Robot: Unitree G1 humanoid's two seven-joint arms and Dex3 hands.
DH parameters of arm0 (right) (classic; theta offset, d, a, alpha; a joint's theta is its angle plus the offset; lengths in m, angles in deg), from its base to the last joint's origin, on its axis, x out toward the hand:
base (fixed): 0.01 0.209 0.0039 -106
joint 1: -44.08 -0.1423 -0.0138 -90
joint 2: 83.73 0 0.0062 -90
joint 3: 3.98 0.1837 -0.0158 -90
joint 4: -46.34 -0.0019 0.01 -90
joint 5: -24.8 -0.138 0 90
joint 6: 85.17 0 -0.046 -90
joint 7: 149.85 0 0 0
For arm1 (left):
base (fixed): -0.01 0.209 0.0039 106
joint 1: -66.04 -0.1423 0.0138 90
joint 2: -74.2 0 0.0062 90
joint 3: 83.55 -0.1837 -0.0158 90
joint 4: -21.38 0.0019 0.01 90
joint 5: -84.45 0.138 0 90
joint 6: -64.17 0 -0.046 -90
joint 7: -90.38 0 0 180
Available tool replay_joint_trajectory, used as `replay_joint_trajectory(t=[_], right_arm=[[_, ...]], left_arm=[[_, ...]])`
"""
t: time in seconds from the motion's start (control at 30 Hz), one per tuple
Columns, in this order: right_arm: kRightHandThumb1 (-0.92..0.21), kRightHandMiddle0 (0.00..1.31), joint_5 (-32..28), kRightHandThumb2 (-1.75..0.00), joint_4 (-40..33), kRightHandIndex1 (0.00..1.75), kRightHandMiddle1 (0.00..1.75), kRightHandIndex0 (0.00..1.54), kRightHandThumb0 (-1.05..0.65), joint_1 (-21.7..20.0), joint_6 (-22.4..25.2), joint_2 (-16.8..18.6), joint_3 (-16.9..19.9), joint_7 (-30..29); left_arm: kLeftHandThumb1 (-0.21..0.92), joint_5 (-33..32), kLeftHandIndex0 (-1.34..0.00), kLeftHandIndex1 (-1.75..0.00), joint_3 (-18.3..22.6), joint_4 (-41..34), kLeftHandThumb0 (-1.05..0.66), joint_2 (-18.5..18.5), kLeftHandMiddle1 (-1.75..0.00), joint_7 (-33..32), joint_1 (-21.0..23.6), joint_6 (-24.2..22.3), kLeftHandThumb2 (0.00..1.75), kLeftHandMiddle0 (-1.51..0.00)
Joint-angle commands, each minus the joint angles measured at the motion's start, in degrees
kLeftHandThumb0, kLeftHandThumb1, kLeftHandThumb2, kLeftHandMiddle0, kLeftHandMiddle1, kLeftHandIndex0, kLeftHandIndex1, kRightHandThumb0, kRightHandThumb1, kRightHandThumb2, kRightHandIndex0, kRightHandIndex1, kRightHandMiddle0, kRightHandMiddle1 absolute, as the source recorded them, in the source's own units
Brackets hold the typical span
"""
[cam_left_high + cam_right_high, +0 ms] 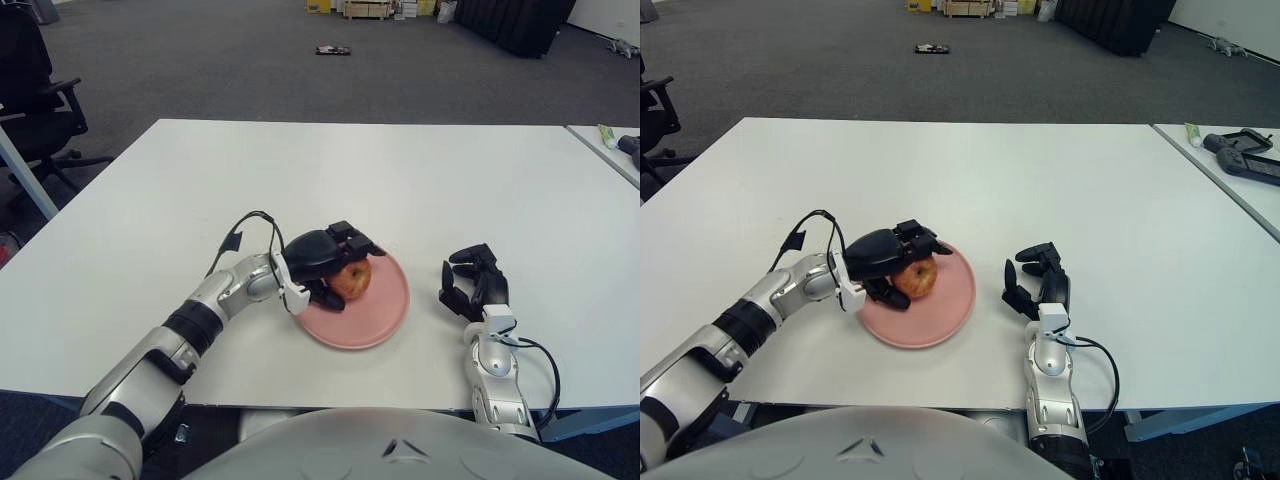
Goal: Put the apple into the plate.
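Observation:
A red-yellow apple (354,282) sits in the middle of the pink plate (385,312), near the table's front edge. My left hand (350,268) reaches in from the left and arches over the apple. Its fingers (352,238) are spread and lifted above the fruit, and the thumb lies low on the apple's left side. The hand hides the apple's left part. My right hand (470,285) shows just right of the plate, idle, its fingers loosely bent around nothing.
The white table (350,170) stretches far behind the plate. A black office chair (30,90) stands off the left edge. A second table (612,148) at the far right carries small items. Boxes stand on the distant floor.

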State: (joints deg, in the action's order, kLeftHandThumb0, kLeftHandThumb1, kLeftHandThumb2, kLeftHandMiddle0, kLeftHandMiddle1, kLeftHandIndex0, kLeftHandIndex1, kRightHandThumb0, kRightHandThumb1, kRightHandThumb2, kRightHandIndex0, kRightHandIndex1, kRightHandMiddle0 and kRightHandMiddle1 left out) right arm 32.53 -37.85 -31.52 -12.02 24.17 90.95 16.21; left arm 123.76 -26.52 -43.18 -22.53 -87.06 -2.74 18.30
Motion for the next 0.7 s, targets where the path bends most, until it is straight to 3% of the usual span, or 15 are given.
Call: replay_joint_trajectory(t=[0.0, 0.17, 0.53, 0.67], right_arm=[[-0.60, 0.39, 0.3, -0.96, -0.1, 1.75, 1.75, 0.71, -0.40, -0.8, 0.0, -0.2, 0.1, -0.3], [-0.62, 0.38, -0.1, -0.94, 0.1, 1.74, 1.75, 0.68, -0.40, -0.8, -0.1, -0.3, 0.1, 0.2], [-0.64, 0.37, -0.6, -0.92, 0.4, 1.73, 1.75, 0.67, -0.39, -0.7, -0.5, -0.4, 0.1, 0.8], [-0.63, 0.37, -0.6, -0.92, 0.8, 1.73, 1.75, 0.68, -0.39, -0.7, -1.1, -0.5, 0.2, 0.9]], left_arm=[[0.92, -2.5, 0.00, -0.10, 2.1, -1.2, -0.94, -1.1, -0.05, 1.0, 0.4, 0.8, 0.96, 0.00], [0.92, -5.2, 0.00, -0.01, 3.5, -1.6, -1.00, -1.1, -0.01, 1.9, -0.3, 1.8, 0.96, 0.00], [0.92, -9.1, 0.00, 0.00, 7.6, -2.7, -1.05, -0.1, 0.00, 1.9, -2.7, -0.2, 1.02, 0.00], [0.92, -15.9, 0.00, 0.00, 10.3, -3.5, -1.05, -0.7, 0.00, 5.2, -4.5, -2.0, 1.06, 0.00]])
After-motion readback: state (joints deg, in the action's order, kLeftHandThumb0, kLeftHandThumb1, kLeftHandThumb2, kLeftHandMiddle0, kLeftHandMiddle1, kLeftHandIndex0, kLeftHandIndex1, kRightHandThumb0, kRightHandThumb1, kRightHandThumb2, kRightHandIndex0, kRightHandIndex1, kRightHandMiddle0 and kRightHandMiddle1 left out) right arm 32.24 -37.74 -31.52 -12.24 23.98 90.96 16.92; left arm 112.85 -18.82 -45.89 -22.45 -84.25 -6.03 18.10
